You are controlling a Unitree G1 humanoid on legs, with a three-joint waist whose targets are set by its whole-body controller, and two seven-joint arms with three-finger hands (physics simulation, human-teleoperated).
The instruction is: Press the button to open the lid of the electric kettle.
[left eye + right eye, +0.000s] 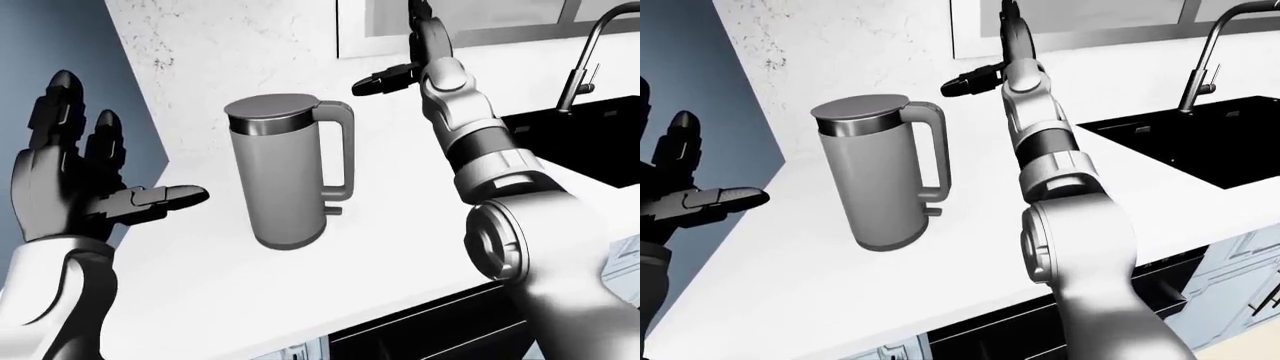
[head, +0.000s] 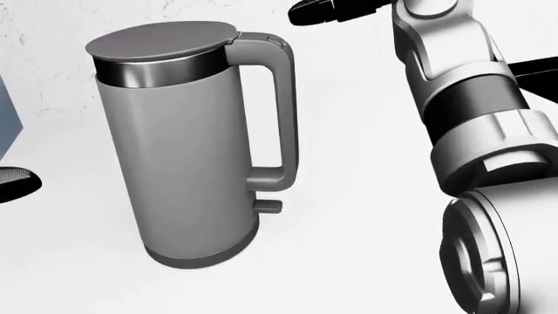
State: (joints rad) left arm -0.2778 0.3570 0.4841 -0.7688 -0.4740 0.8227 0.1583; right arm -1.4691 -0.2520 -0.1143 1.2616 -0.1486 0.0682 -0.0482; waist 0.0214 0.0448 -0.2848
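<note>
Right hand [image 1: 405,52], fingers spread and empty, hovers beside the electric kettle [image 1: 288,169]; left hand [image 1: 75,180] waits open. A clumsy poke could topple it.

A simulated home kitchen. A long white surface [image 1: 300,300] runs along a speckled white wall [image 1: 240,45] and carries an electric kettle [image 1: 285,172]. At the right a black sink [image 1: 1200,146] is set into it, under a curved metal tap [image 1: 1205,56]. Pale cabinet fronts [image 1: 1240,262] show below the edge.
</note>
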